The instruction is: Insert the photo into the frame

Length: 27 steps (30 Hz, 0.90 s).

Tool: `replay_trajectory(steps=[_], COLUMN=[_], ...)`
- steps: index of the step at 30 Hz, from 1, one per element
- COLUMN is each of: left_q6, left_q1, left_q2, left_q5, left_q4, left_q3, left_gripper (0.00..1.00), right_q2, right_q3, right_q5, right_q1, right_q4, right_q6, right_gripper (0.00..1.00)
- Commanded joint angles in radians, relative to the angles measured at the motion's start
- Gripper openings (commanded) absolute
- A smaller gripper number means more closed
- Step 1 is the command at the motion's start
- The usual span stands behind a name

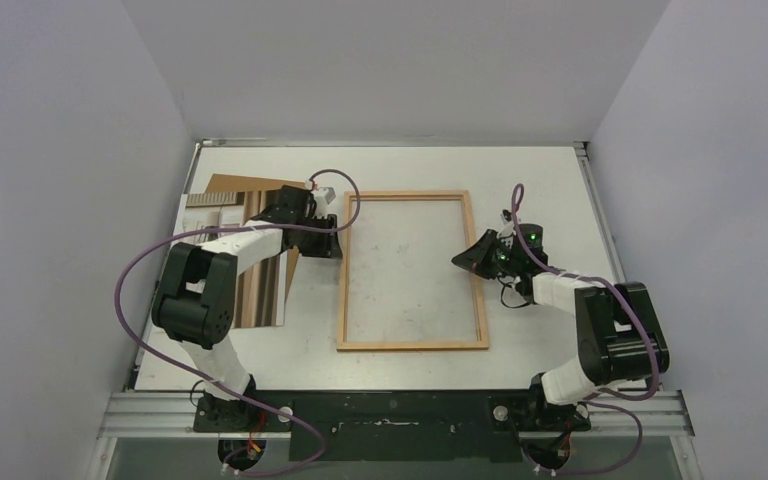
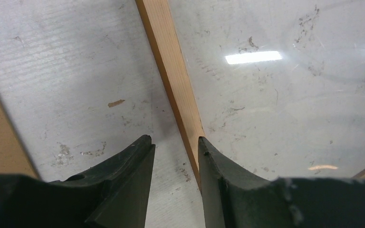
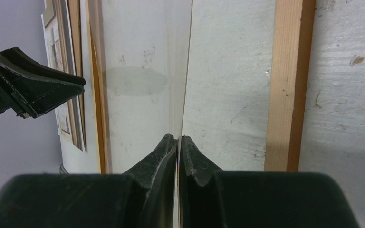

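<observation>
Left hand [image 2: 173, 142]: jaws partly apart and empty. One tip is at the left rail of the light-brown rectangular wooden picture frame [image 1: 412, 345], the other over bare white tabletop [image 1: 540, 180].

Right hand [image 3: 178, 138]: pinched closed on a thin edge, apparently the frame's clear pane [image 2: 290, 95].

The striped rectangular paper photo [image 1: 263, 290] lies flat left of the frame, beneath the left forearm and just beside that hand, untouched.

Recommendation: lift the left hand clear of the rail, then take the print by one free edge without creasing it. The right hand should hold steady.
</observation>
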<state>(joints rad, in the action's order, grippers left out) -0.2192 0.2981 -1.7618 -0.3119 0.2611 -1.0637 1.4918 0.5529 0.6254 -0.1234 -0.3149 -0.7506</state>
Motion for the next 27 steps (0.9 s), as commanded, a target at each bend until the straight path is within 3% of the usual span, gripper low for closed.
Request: replay_trajectory(steps=[1,14,27], left_q6=[0.021,0.034,0.076], left_q1=[0.015,0.023,0.03], left_q2=[0.002,-0.015,-0.075], left_q5=[0.014,0.028,0.028], left_q4=[-0.006,0.002,-0.02], left_q3=[-0.044,-0.053,-0.045], left_gripper=[0.38,0.39,0.2], right_q2=[0.028,0.063,0.091], right_q3=[-0.016,-0.033,-0.049], right_q5=[-0.002,0.03,0.021], right_q1=[0.016,0.024,0.024], right_q4=[-0.083,-0.119,-0.149], right_q6=[0.021,0.008,-0.007], right_gripper=[0.05,0.05,0.05])
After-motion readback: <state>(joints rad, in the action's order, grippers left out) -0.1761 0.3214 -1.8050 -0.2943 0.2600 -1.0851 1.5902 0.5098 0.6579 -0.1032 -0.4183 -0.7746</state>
